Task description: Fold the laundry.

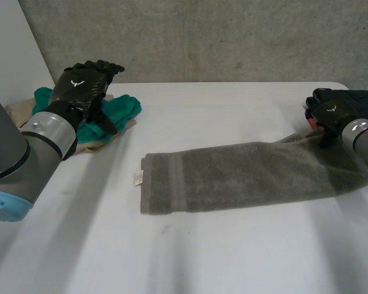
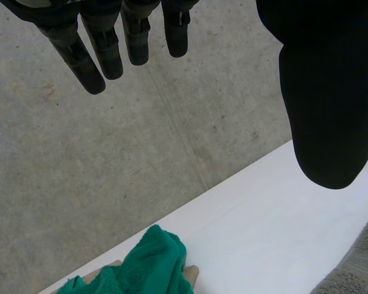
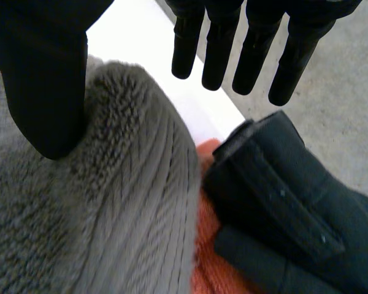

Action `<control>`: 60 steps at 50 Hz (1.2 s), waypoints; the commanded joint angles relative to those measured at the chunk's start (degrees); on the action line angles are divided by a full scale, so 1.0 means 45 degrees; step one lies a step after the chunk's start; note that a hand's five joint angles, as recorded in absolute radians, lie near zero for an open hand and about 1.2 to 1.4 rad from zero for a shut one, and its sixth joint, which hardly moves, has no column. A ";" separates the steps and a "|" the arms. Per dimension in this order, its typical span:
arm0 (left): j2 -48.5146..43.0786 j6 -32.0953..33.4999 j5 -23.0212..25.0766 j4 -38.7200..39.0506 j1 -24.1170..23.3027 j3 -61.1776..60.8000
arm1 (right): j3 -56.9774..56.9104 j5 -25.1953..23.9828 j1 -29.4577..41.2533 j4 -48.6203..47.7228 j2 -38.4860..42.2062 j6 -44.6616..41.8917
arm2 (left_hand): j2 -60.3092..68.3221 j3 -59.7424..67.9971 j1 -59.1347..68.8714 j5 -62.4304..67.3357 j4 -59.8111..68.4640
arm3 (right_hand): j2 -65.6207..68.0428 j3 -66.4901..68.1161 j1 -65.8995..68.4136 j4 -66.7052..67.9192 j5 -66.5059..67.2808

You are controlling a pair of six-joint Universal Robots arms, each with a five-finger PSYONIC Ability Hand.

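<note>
A grey towel [image 1: 233, 174], folded into a long strip, lies across the white table [image 1: 202, 257], with a small white tag [image 1: 137, 178] at its left end. My right hand [image 1: 331, 110] is at the strip's right end. In the right wrist view its thumb [image 3: 43, 79] rests on a raised hump of the towel [image 3: 110, 202], while the straight fingers [image 3: 251, 49] stand clear of the cloth. My left hand [image 1: 80, 86] hovers open over a cloth pile at the far left, holding nothing; its fingers [image 2: 92, 55] hang straight.
A green cloth [image 1: 119, 110] [image 2: 147, 263] lies on a beige one [image 1: 21, 110] at the table's back left. A dark garment [image 3: 282, 202] and an orange cloth [image 3: 208, 269] lie by the towel's right end. A concrete wall stands behind the table.
</note>
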 commanded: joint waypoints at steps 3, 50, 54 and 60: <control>-0.0129 0.0000 0.0025 -0.0001 0.0025 0.0064 | 0.0008 0.0529 0.0120 0.0245 -0.0052 -0.0661 | -0.0367 -0.0433 -0.0156 -0.0638 -0.0327 | 0.9821 0.9867 0.9802 0.9736 0.9624; -0.7828 -0.0333 -0.1747 -0.7503 -0.2616 1.0863 | 0.4774 -0.2675 0.2171 -0.1511 -1.2244 0.5766 | 1.5189 1.5123 1.5399 1.4918 1.5228 | 1.1762 1.1807 1.1742 1.1676 1.1564; -0.6910 0.0367 -0.3154 -0.6646 -0.1795 1.2090 | 0.4308 -0.1878 0.2209 -0.1940 -1.0879 0.5045 | 1.5189 1.5123 1.5399 1.4918 1.5228 | 1.1762 1.1807 1.1742 1.1676 1.1564; -0.5815 0.1639 -0.3159 -0.3990 -0.1128 1.4261 | 0.2258 0.0525 0.2658 -0.3364 -0.8415 0.4495 | 1.5189 1.5123 1.5399 1.4918 1.5228 | 1.1762 1.1807 1.1742 1.1676 1.1564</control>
